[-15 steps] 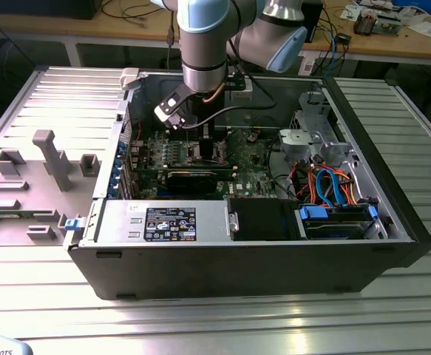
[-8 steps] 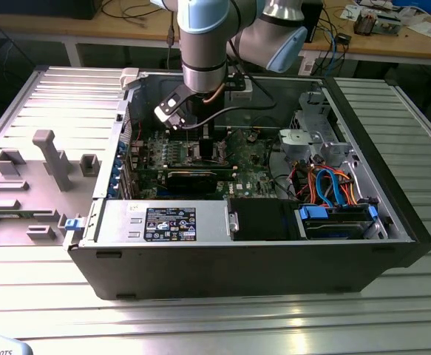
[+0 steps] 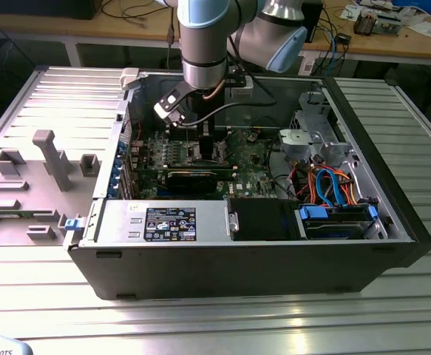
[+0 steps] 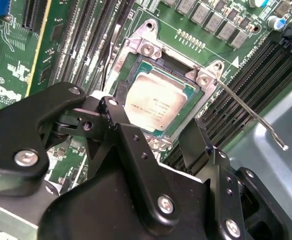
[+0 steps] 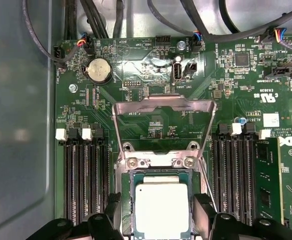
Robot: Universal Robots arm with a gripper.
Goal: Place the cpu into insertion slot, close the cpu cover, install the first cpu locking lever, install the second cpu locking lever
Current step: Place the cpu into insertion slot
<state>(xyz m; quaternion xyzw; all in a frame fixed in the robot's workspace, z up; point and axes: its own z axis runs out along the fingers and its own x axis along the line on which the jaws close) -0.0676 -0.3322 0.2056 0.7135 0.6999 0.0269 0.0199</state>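
The black jaws stand wide apart and hold nothing. The flat silver-grey square cpu [image 5: 162, 212] sits between them, seated in the silvery-rimmed square insertion slot [image 5: 161, 161]. Just beyond the jaws, the thin silvery windowed cpu cover [image 5: 163, 106] is swung open over the green motherboard [image 5: 236, 100].

White silkscreen lettering on motherboard [image 5: 226, 85]; printed black sticker [image 3: 171, 223] on grey metal housing [image 3: 119, 222]; dark markings on cpu [image 4: 153, 102].
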